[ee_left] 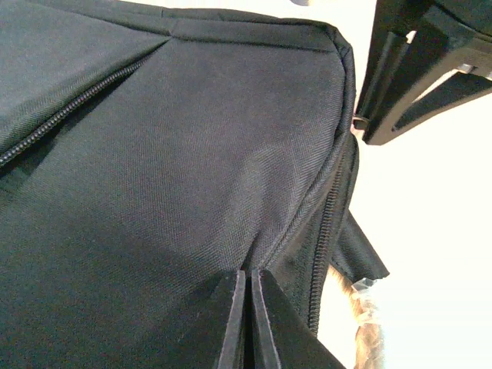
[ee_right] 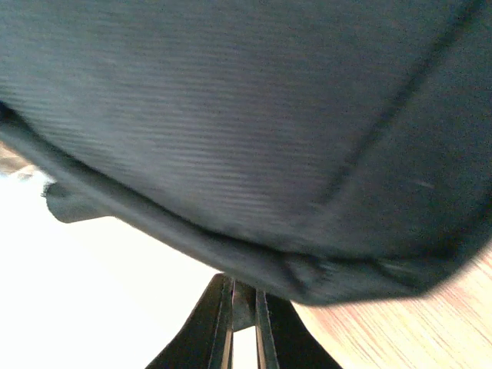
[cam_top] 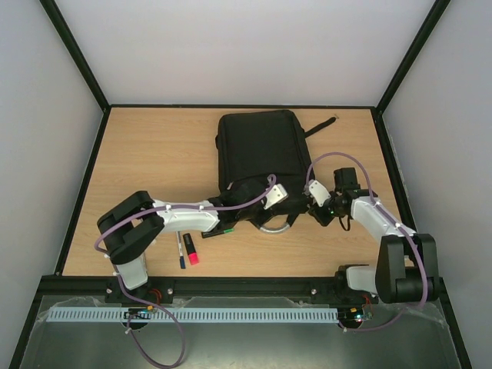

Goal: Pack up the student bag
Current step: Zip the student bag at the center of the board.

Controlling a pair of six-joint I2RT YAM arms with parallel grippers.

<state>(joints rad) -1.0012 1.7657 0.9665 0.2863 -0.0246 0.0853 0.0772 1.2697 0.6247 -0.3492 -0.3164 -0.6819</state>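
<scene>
The student bag (cam_top: 257, 150), a large black backpack, lies flat at the back middle of the table, its grey loop handle (cam_top: 275, 225) at the near end. My left gripper (cam_top: 267, 198) is at the bag's near edge. In the left wrist view it (ee_left: 250, 275) is shut, pinching a fold of the bag's fabric (ee_left: 192, 154) beside a zip (ee_left: 323, 238). My right gripper (cam_top: 319, 209) is at the bag's near right corner. In the right wrist view it (ee_right: 244, 296) is shut on a piece of the bag's lower edge (ee_right: 254, 261).
A dark pen (cam_top: 181, 250) and a pink highlighter (cam_top: 191, 250) lie near the front left, by the left arm. A small dark item with green (cam_top: 226, 229) lies under the left forearm. A bag strap (cam_top: 323, 127) trails to the back right.
</scene>
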